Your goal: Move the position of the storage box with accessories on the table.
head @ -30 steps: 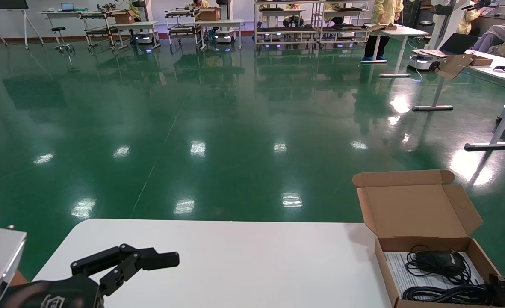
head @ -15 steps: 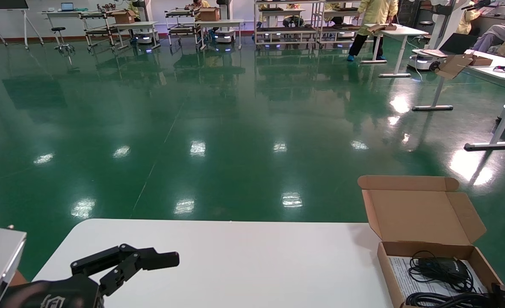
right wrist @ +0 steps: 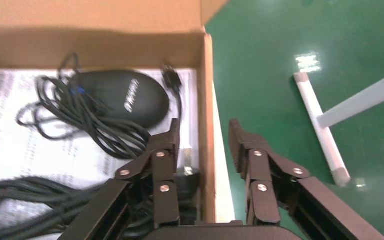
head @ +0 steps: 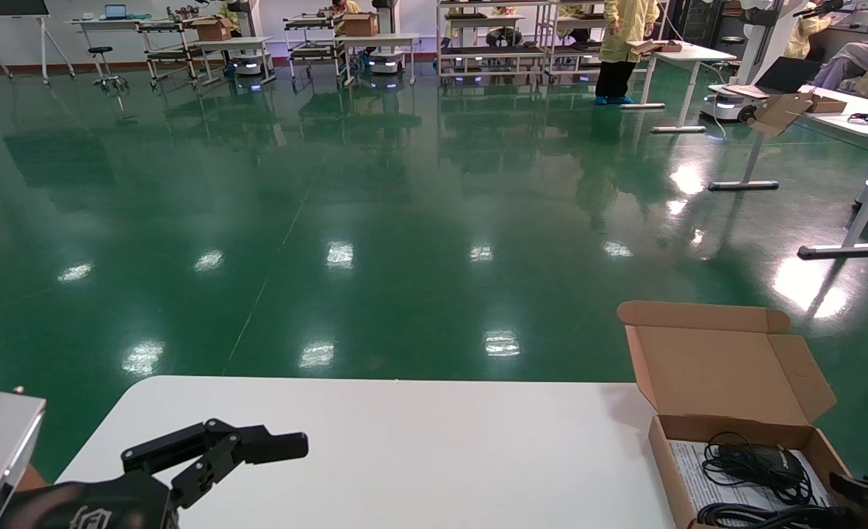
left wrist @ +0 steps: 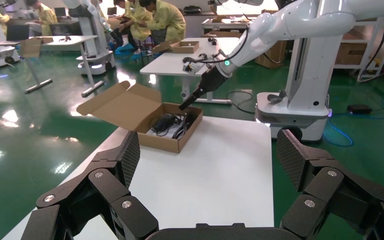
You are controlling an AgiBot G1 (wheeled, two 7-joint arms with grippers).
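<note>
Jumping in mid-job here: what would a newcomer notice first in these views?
The open storage box at the table's right end, lid up, black cables and a mouse lying on a printed sheet inside. The right gripper straddles the box's side wall, one finger inside. The left gripper hovers open over the table's opposite end.

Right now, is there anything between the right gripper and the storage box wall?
Nothing visible. The right gripper already straddles the storage box's side wall, one finger inside near the cables, one outside, now opening.
</note>
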